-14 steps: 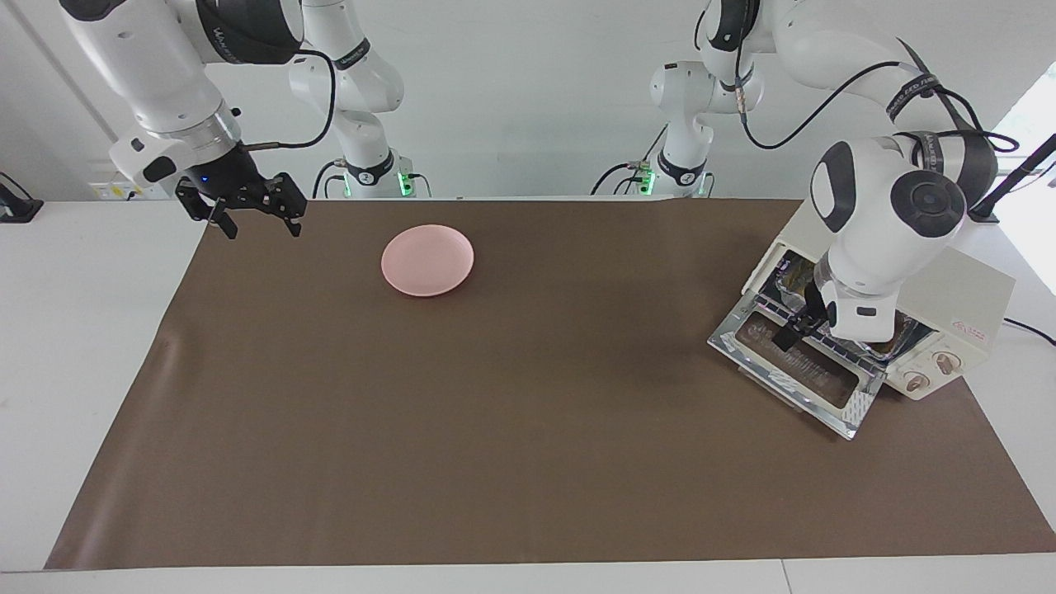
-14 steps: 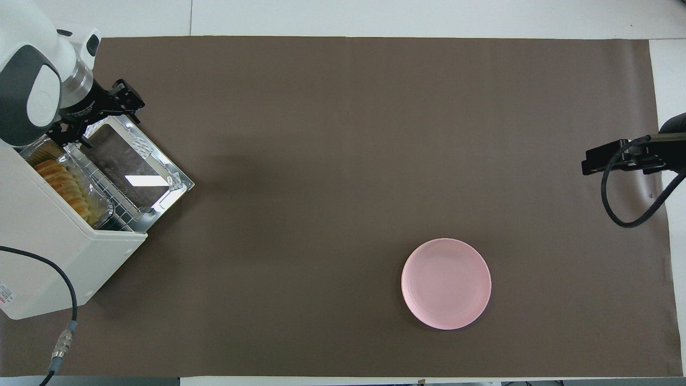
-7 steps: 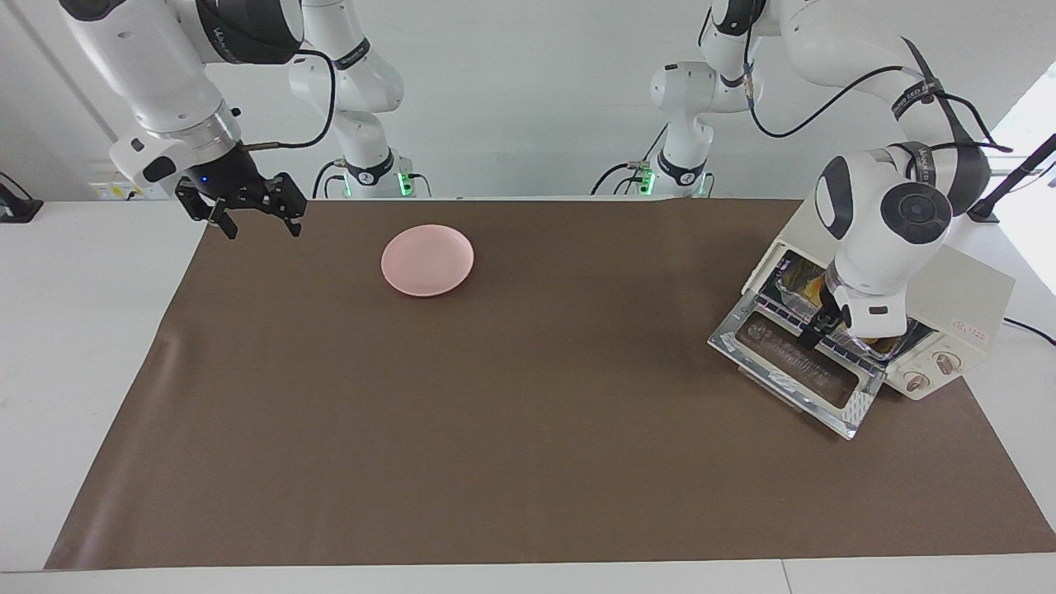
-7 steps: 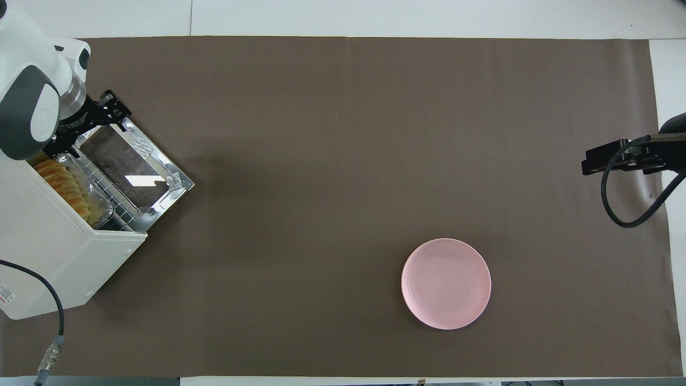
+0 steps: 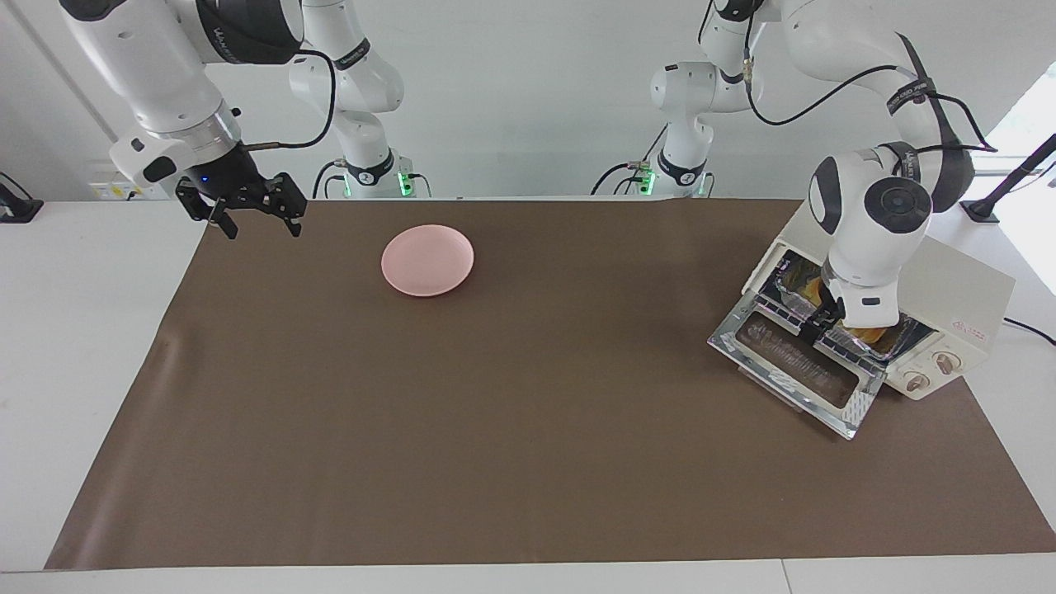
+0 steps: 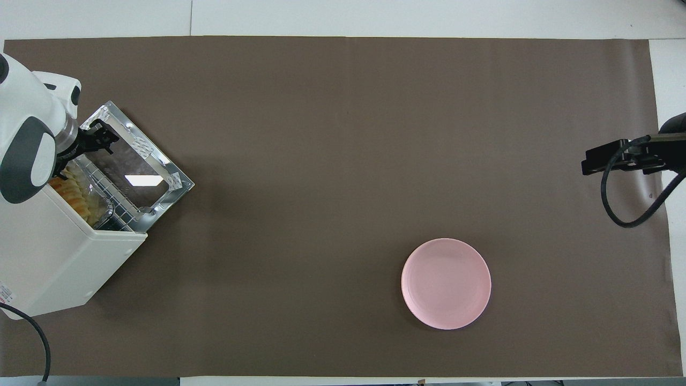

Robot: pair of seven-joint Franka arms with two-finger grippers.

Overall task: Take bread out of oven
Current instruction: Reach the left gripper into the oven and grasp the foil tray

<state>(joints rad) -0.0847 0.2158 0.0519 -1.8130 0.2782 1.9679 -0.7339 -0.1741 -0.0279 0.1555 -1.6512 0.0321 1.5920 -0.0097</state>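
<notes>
The cream-white oven [image 5: 957,289] [image 6: 59,252] stands at the left arm's end of the table. Its glass door [image 5: 796,371] [image 6: 136,169] is dropped flat open. Inside, the golden ridged bread [image 6: 72,195] [image 5: 868,334] lies in a clear plastic tray [image 6: 102,206] on the wire rack. My left gripper [image 5: 818,323] [image 6: 95,142] hangs open at the oven's mouth, over the rack's front edge, with nothing between its fingers. The left wrist hides part of the bread. My right gripper [image 5: 252,213] [image 6: 611,158] waits open, raised over the mat's edge at the right arm's end.
A pink plate [image 5: 427,260] [image 6: 446,283] sits on the brown mat [image 5: 495,412] near the robots, toward the right arm's end. A black cable [image 6: 32,343] runs off the oven's back.
My left gripper has moved from over the open door's outer part in to the oven's mouth, closer to the bread. The right arm has not moved.
</notes>
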